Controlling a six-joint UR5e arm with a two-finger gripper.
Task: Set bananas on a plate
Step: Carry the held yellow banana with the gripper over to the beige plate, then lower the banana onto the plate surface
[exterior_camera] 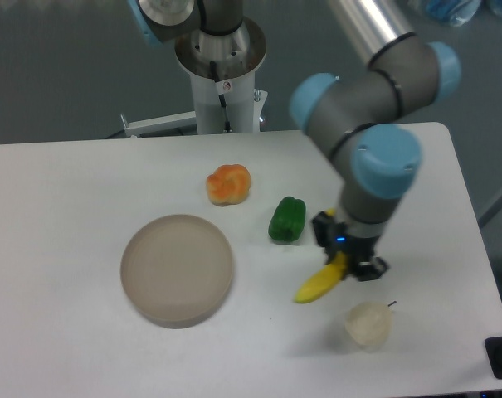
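My gripper (345, 255) is shut on the middle of the yellow banana (320, 282), which hangs tilted down to the left, lifted off the table. It is right of the middle, just below and right of the green pepper. The round beige-grey plate (177, 269) lies on the table well to the left of the banana, with nothing on it.
A green bell pepper (287, 220) sits close to the left of the gripper. An orange fruit (228, 184) lies further back. A pale cream round fruit with a stem (368, 322) lies just below and right of the banana. The arm's base column (221, 75) stands at the back.
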